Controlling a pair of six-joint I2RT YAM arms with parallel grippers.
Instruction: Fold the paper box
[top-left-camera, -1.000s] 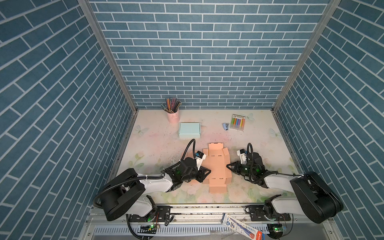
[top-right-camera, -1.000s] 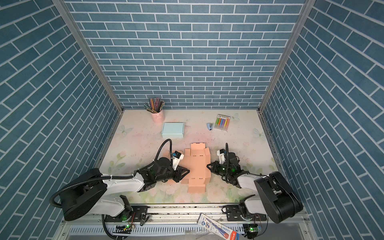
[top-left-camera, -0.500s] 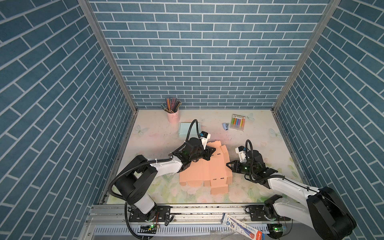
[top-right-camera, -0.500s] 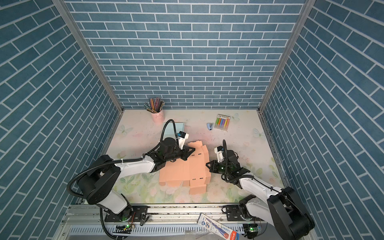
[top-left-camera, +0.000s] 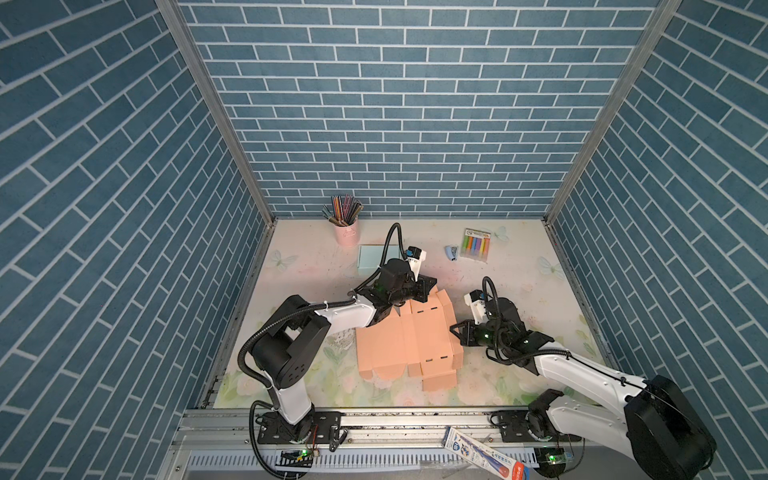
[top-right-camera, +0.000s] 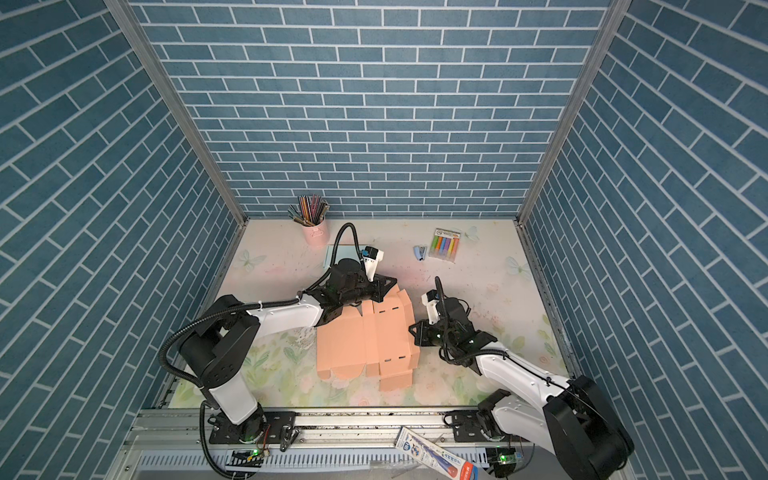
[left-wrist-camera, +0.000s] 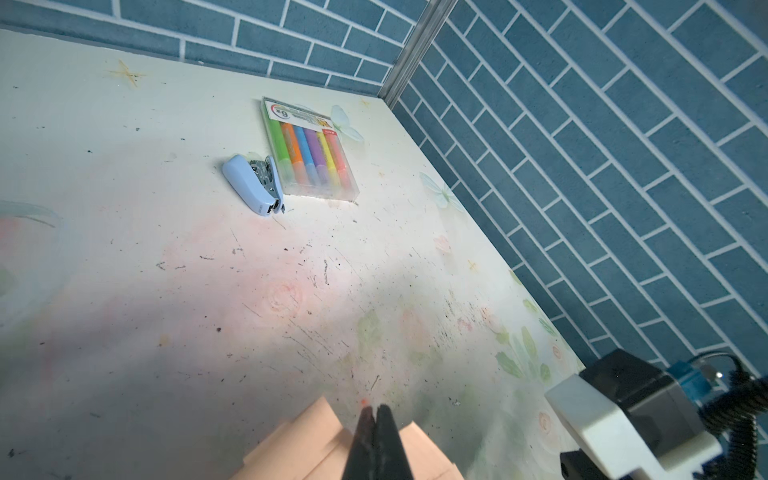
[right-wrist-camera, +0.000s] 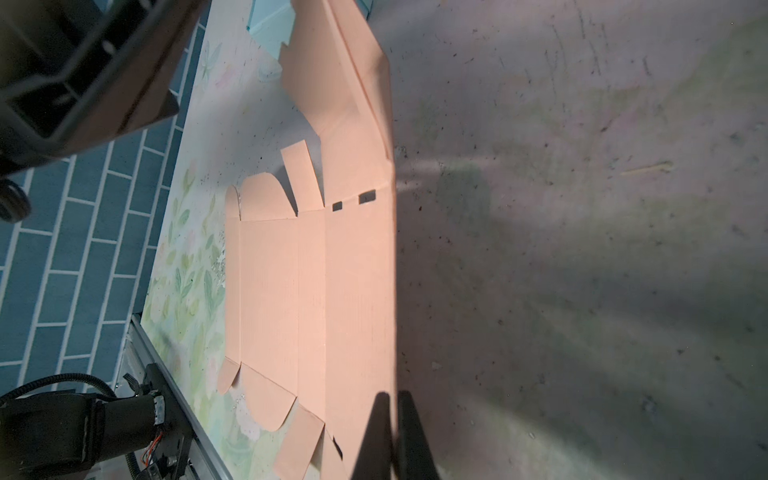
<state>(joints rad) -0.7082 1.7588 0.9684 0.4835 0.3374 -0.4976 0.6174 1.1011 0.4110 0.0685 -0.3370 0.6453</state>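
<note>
Left gripper (left-wrist-camera: 375, 411) was closed at the box's (top-left-camera: 399, 345) far edge; grip on the flap unclear. Box lay nearly flat mid-table (top-left-camera: 519, 266), far end raised: early stage, probably first walls. Right gripper (right-wrist-camera: 392, 399) was closed at the box's right edge. Next move needs a side panel creased upright.

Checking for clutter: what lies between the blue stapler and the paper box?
Nothing; the table between the stapler and the paper box is bare, seen clearest in the left wrist view.
</note>
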